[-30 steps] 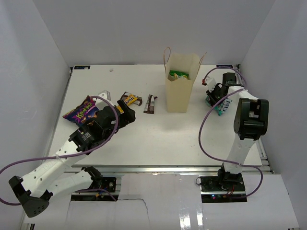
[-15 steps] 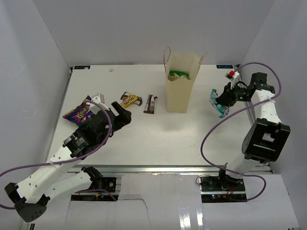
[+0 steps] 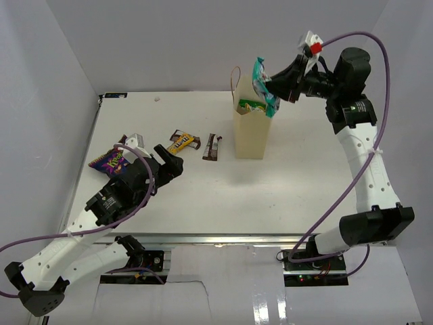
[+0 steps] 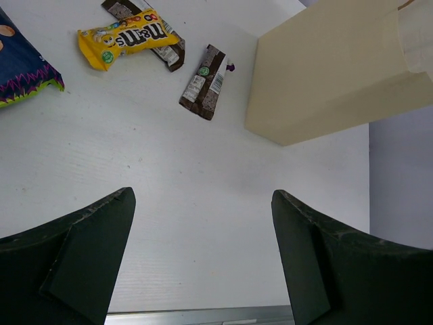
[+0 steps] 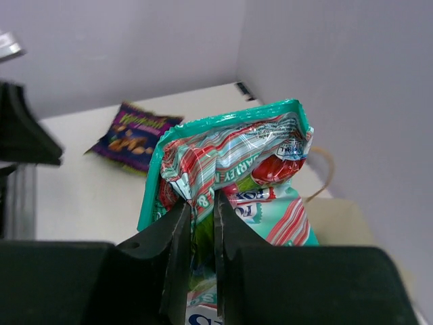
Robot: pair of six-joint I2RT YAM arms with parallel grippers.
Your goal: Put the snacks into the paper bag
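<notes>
The tan paper bag (image 3: 254, 125) stands upright at the middle back of the table, with a green packet (image 3: 252, 105) showing inside its mouth. My right gripper (image 3: 276, 87) is shut on a teal striped packet (image 3: 264, 87) and holds it in the air just above the bag's open top; in the right wrist view the teal packet (image 5: 233, 169) is pinched between the two fingers. A yellow packet (image 3: 181, 141), a dark brown bar (image 3: 212, 146) and a purple bag (image 3: 114, 160) lie on the table to the left. My left gripper (image 3: 170, 162) hangs open near the yellow packet, holding nothing.
White walls close in the table (image 3: 223, 189) on the left, back and right. In the left wrist view the paper bag (image 4: 331, 74) stands to the right of the dark brown bar (image 4: 205, 82), with the yellow packet (image 4: 128, 42) lying over another dark bar.
My right arm has lifted the teal packet from the table right of the bag and swung it up and left, to above the bag's mouth. The left arm has drawn back slightly.
</notes>
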